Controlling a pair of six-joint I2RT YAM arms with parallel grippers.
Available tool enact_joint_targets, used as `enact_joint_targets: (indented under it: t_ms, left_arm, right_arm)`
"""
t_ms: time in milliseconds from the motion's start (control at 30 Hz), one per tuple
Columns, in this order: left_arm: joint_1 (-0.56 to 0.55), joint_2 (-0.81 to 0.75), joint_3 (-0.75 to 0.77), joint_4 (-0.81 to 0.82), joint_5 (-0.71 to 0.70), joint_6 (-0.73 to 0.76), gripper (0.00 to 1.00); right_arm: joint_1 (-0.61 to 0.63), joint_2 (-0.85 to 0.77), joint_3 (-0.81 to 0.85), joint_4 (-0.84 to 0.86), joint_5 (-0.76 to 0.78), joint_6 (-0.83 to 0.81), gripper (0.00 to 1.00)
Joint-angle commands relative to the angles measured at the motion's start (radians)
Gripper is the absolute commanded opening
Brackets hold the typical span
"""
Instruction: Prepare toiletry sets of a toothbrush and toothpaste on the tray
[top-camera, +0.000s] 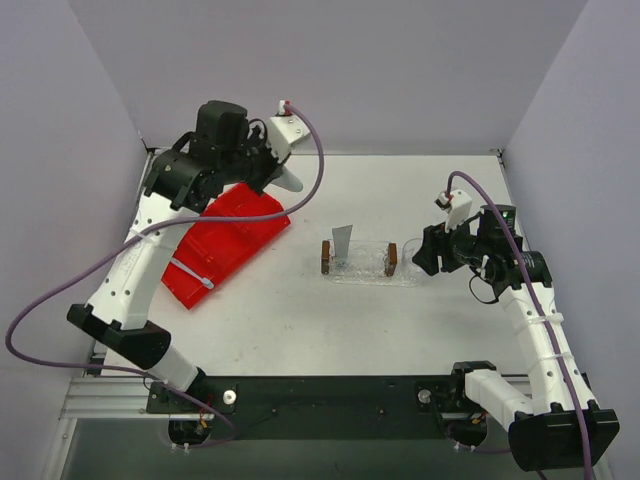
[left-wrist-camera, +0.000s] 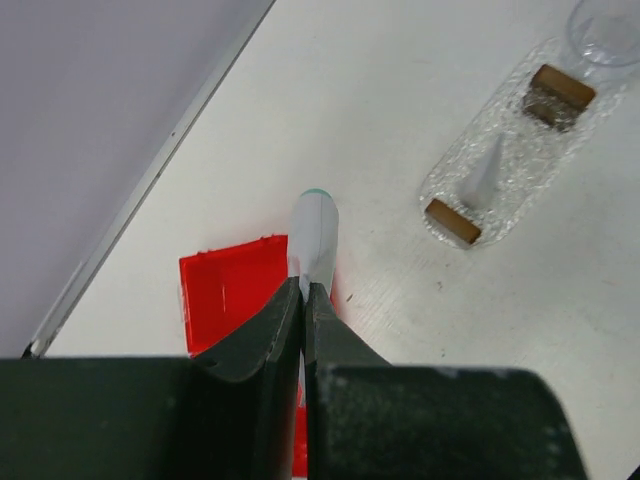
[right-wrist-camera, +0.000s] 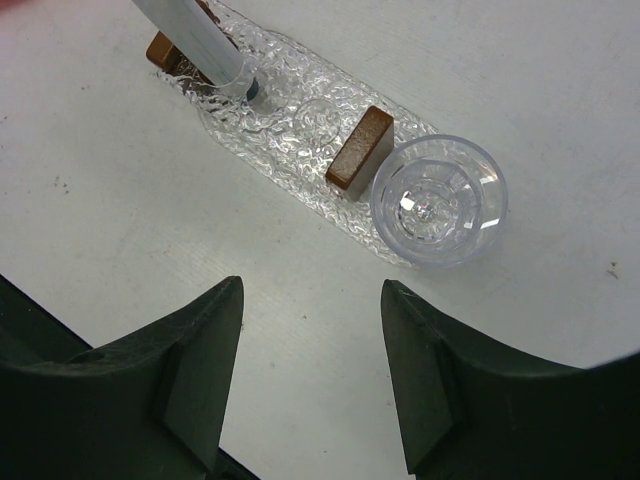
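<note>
My left gripper is raised over the red bin and shut on a silvery toothpaste tube. In the left wrist view the tube sticks out past the closed fingertips, with the gripper behind it. A second toothpaste tube stands upright, cap down, in the small rack with brown ends on the clear textured tray. The tray and standing tube also show in the right wrist view. My right gripper is open and empty, just right of the tray. The toothbrush lies in the red bin.
A red compartmented bin lies at the left, under the left arm, and also shows in the left wrist view. A clear round cup stands at the tray's right end, just ahead of my right gripper. Walls close in the table on the back and sides.
</note>
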Motion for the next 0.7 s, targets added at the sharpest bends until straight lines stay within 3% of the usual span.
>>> enact_joint_targets:
  t_ms: [0,233,667]
  left_arm:
    - [-0.104,0.119,0.253,-0.081,0.056,-0.012,0.0]
    - [-0.189,0.364,0.646,-0.235,0.056,0.01,0.0]
    - [-0.308,0.465,0.657,-0.201,0.059,0.108,0.0]
  right_arm:
    - [-0.01,-0.004,0.0,-0.003,0.037,-0.001,0.52]
    - [-0.016,-0.001,0.003,0.0,0.09,-0.011,0.52]
    - [-0.081,-0.001,-0.001,0.0,0.085,-0.01,0.52]
